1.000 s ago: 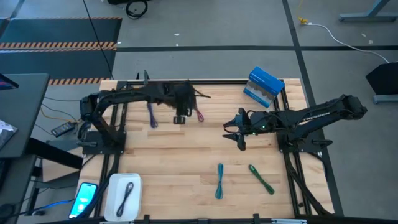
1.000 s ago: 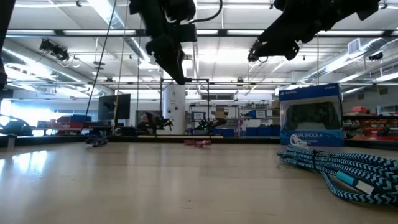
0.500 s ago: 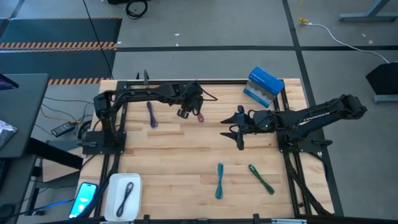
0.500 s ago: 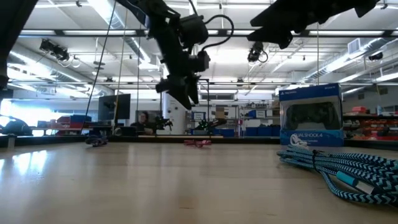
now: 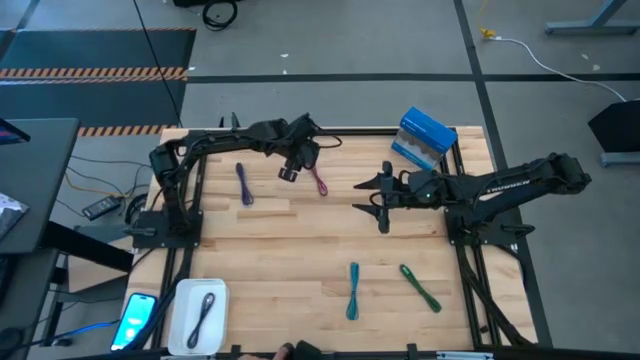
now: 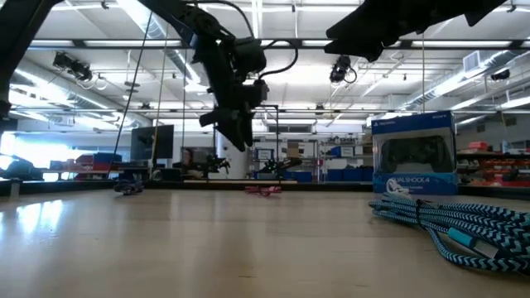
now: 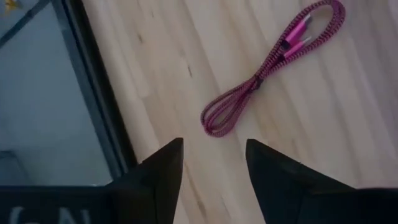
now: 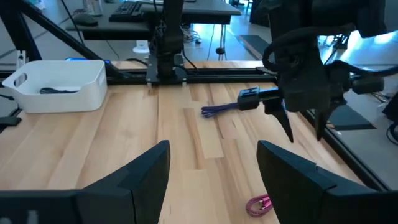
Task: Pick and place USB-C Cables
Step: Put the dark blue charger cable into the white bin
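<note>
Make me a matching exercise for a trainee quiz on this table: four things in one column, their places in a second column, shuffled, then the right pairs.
Things:
1. maroon cable
2. teal cable
3. blue-and-white box
4. white tray

Places:
A. at the table's far right corner
B. at the near left corner, with a dark cable in it
C. on the wood just below the left tool
D. on the near part of the table, beside the green cable

Pairs: 1-C, 2-D, 3-A, 4-B
</note>
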You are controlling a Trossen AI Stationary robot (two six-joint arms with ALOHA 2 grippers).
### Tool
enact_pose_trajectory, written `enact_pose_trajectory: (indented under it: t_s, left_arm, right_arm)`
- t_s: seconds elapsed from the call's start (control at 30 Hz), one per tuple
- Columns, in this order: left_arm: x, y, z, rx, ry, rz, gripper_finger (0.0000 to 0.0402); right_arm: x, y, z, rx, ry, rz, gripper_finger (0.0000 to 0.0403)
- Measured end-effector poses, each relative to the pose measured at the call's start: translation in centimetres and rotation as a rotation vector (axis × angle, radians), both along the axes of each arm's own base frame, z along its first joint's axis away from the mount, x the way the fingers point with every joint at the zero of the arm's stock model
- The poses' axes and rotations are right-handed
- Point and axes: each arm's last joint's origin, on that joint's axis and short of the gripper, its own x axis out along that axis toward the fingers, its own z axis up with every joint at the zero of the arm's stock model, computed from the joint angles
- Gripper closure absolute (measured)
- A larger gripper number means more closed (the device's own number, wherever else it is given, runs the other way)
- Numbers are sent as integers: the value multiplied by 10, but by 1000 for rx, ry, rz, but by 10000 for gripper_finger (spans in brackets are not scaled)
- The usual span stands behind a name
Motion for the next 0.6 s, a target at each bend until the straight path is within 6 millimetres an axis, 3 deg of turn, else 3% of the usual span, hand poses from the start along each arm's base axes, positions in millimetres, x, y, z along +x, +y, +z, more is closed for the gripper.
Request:
enact_pose_trajectory:
  t_s: [0.1, 0.27, 0.37, 0.5, 0.6]
  left_arm:
    - [-2, 5, -12, -59, 34, 70, 219]
    - [-17, -4, -21, -78, 220, 226, 220]
    - [-31, -12, -16, -63, 305, 468, 220]
    - [-54, -21, -9, -146, 354, 922, 221]
    - [-62, -24, -5, -185, 365, 1082, 221]
  right_arm:
    - [0, 0, 0, 0, 0, -1, 155]
    - [0, 0, 0, 2, 4, -1, 155]
    - [0, 0, -1, 9, 10, -3, 155]
    - [-1, 0, -2, 33, 16, -8, 155]
    - [-1, 0, -3, 55, 20, -8, 155]
